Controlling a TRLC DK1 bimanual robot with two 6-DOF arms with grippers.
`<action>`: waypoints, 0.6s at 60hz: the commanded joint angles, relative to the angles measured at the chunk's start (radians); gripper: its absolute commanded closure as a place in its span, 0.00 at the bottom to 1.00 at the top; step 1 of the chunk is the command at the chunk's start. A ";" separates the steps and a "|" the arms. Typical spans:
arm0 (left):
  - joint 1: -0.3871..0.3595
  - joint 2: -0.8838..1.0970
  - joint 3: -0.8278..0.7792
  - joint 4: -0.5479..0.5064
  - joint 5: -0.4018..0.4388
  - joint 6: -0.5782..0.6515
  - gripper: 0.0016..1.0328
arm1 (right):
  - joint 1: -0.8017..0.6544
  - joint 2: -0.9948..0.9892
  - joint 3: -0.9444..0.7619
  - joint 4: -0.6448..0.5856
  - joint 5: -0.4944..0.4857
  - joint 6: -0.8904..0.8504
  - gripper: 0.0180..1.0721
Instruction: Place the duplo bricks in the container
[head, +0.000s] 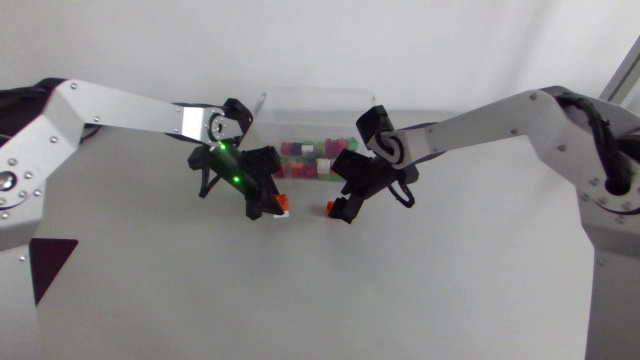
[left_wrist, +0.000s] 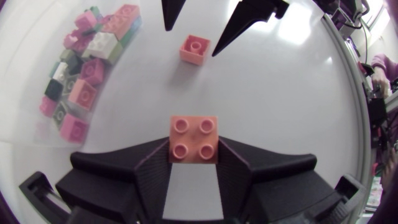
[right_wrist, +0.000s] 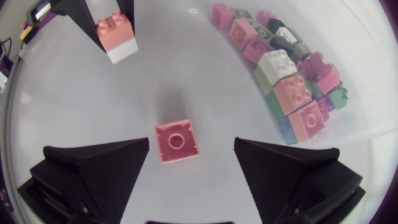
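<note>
While the table (head: 450, 280) bears a container (head: 300, 108) of mixed bricks (head: 305, 158), three more are outside it.
Left gripper (left_wrist: 194, 147) clamps a four-stud brick (left_wrist: 193, 138) stacked on another; right gripper (right_wrist: 191, 146) gapes wide around an upside-down brick (right_wrist: 176, 140) on the table.

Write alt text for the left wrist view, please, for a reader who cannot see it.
The left hand is shut on a salmon four-stud brick. Ahead of it, another salmon brick lies on the white table between the fingers of the open right hand, and a clear container of mixed bricks stands beside them.
</note>
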 joint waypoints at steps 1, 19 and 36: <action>0.013 -0.085 -0.032 -0.029 0.007 0.007 0.80 | -0.005 0.048 0.038 -0.027 -0.005 -0.045 0.12; 0.016 -0.247 0.008 -0.044 0.053 -0.151 0.80 | 0.004 0.066 0.049 -0.067 -0.014 -0.071 0.61; 0.039 -0.240 0.130 0.074 0.062 -0.381 0.80 | -0.008 -0.016 -0.006 -0.109 -0.060 -0.058 0.82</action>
